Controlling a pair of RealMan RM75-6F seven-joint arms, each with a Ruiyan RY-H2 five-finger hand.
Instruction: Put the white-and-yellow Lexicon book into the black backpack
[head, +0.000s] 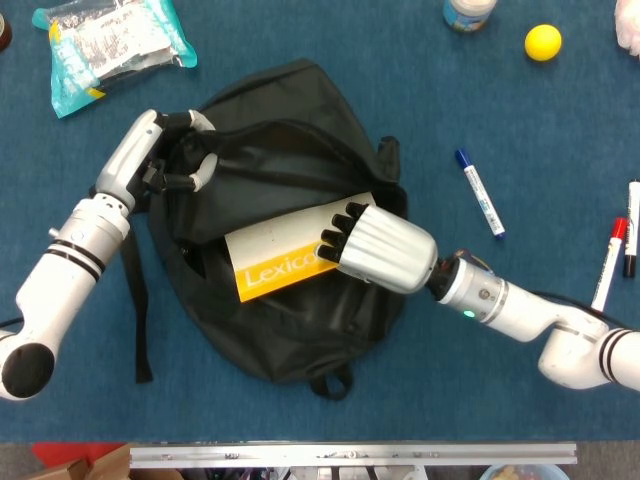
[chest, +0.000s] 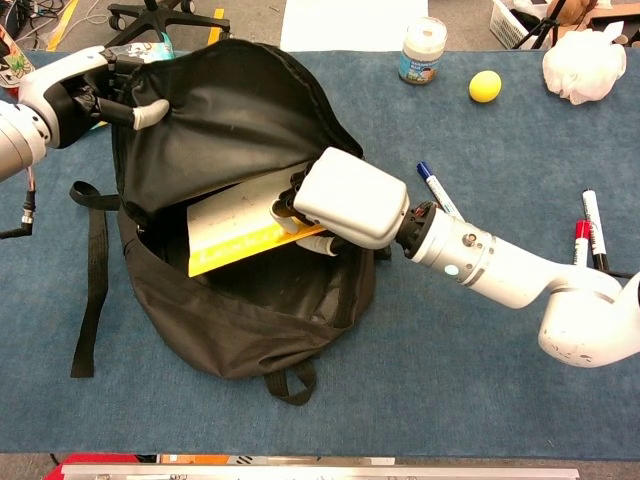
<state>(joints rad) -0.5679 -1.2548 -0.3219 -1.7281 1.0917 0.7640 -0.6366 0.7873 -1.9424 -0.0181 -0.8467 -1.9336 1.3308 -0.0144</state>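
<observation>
Left hand (head: 170, 150) grips the black backpack (head: 300, 330) flap at ten o'clock, evidently to keep the mouth open, while right hand (head: 375, 250) clasps the Lexicon book (head: 270, 255), half inside the opening, tilted for insertion.

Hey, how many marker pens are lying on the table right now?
3. A blue-capped marker lies just right of the backpack; a red-capped marker and a black marker lie side by side at the far right edge. More may sit out of frame.
</observation>
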